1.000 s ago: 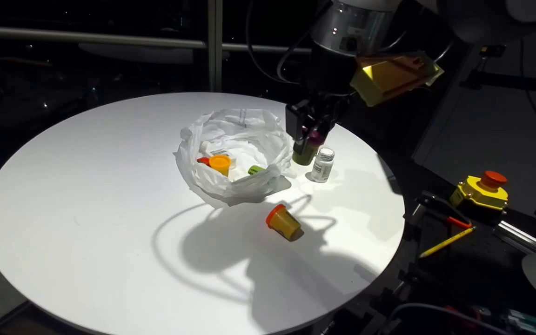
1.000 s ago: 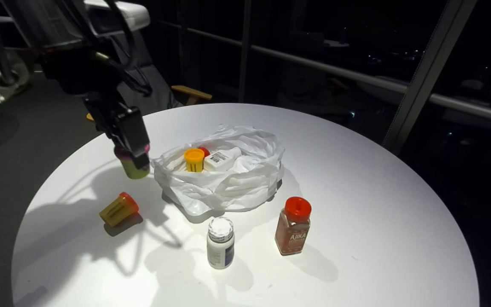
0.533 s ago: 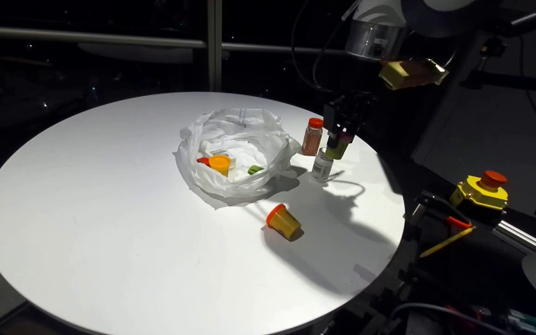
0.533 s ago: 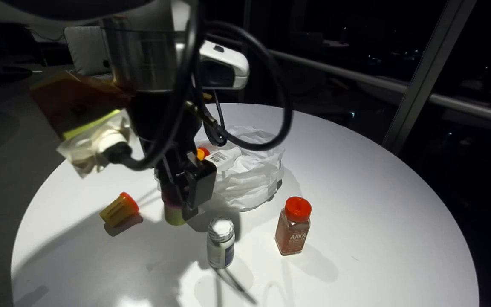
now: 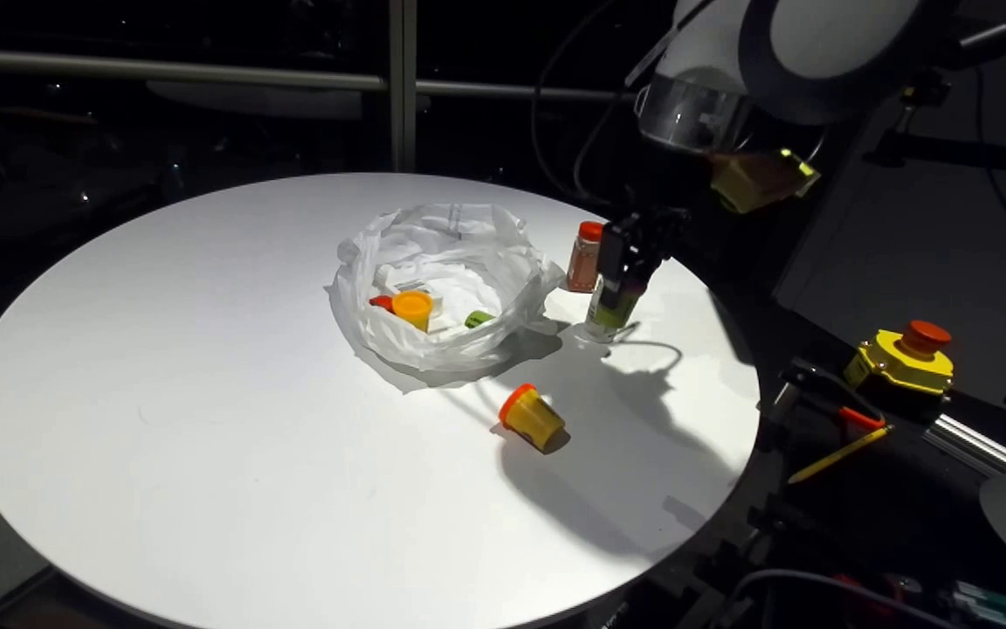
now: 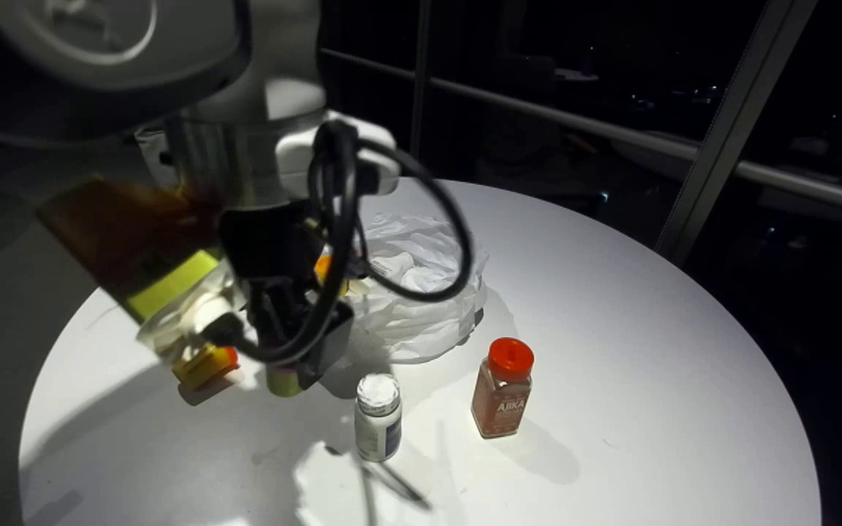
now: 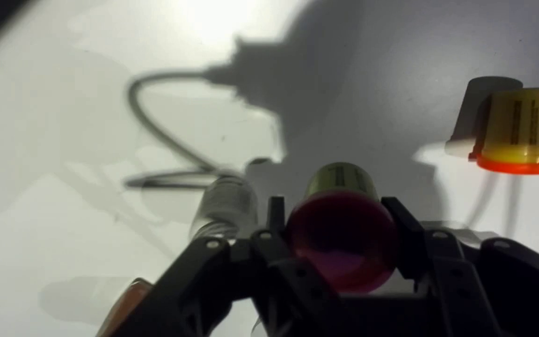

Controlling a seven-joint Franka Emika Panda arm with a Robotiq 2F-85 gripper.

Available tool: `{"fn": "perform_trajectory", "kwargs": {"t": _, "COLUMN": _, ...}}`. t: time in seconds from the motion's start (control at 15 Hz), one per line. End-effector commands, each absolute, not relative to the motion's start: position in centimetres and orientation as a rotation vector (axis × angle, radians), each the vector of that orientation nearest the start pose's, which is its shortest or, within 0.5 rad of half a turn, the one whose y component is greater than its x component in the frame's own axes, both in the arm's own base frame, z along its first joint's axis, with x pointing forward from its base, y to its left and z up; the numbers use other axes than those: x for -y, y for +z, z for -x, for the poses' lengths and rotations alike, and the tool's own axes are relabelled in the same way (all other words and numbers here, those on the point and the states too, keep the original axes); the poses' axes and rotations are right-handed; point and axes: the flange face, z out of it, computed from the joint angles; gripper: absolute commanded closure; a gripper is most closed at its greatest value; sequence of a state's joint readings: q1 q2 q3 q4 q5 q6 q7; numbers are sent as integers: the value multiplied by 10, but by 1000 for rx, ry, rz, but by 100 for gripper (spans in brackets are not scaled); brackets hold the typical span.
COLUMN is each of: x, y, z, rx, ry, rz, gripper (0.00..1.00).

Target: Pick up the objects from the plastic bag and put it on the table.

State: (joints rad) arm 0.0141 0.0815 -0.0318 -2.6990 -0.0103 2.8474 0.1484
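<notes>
Claw [image 7: 336,224] clamped on a green tub [image 7: 342,181]
It (purplish lid [image 7: 339,267]) hangs above the counter [image 5: 206,437], near a white bottle [image 6: 377,427].

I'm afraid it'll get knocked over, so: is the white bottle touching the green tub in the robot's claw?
Apart: in an exterior view, table shows between the white bottle and the green tub.

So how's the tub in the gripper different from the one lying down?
The held tub has a dark pinkish lid; the lying tub has an orange lid. The held tub is in the gripper; the lying tub is on its side on the table. Both have lids.
</notes>
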Motion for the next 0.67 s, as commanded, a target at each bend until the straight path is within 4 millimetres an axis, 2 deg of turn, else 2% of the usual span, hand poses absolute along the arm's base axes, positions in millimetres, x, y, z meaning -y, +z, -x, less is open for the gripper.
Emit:
{"fn": "perform_trajectory", "kwargs": {"t": 0.0, "x": -46, "y": 159, "z": -409, "rx": -184, "ry": -147, "rz": 3114, "gripper": 72}}
{"fn": "perform_trajectory", "kwargs": {"t": 0.07, "x": -56, "y": 149, "z": -408, "rx": -152, "ry": -157, "rz": 3120, "gripper": 72}}
{"fn": "perform_trajectory", "kwargs": {"t": 0.27, "x": -57, "y": 129, "z": -413, "rx": -132, "ry": -203, "rz": 3145, "gripper": 72}}
{"fn": "perform_trajectory", "kwargs": {"t": 0.4, "x": -55, "y": 138, "z": -414, "rx": -140, "ry": -304, "rz": 3147, "gripper": 22}}
{"fn": "perform_trajectory", "kwargs": {"t": 0.47, "x": -52, "y": 146, "z": -415, "rx": -158, "ry": -359, "rz": 3141, "gripper": 19}}
{"fn": "perform_trajectory", "kwargs": {"t": 0.6, "x": -50, "y": 169, "z": -410, "rx": -175, "ry": -453, "rz": 3120, "gripper": 7}}
